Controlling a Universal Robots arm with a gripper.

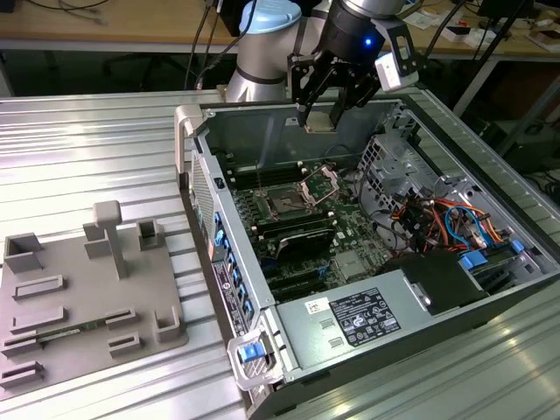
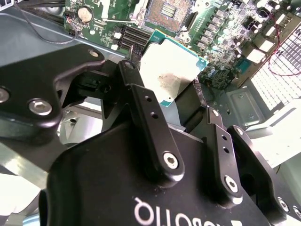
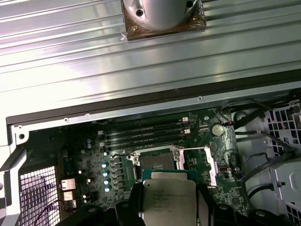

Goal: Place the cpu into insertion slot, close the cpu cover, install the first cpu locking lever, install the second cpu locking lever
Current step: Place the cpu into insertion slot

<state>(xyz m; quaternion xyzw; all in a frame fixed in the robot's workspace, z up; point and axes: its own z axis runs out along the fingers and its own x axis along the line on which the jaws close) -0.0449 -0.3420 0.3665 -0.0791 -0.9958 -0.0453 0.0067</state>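
Observation:
My gripper (image 1: pixel 321 116) hangs above the open computer case and is shut on the cpu (image 1: pixel 321 121), a flat silvery square chip with a tan-green rim. In both wrist views the black fingers (image 2: pixel 136 70) clamp two opposite edges of the cpu (image 2: pixel 171 75) (image 3: pixel 168 202). The insertion slot (image 1: pixel 284 203) (image 2: pixel 167 10) (image 3: pixel 157 161) is a dark square socket on the green motherboard, well below the chip and uncovered. The cpu cover (image 1: pixel 320 182) (image 3: pixel 210 165), a thin metal frame, stands swung open beside the socket.
Long black memory slots (image 1: pixel 297 232) lie next to the socket. A power supply (image 1: pixel 350 319) and a bundle of coloured cables (image 1: pixel 446 219) fill the case's near and right side. A grey fixture tray (image 1: pixel 87 297) sits on the ribbed metal table at the exterior view's left.

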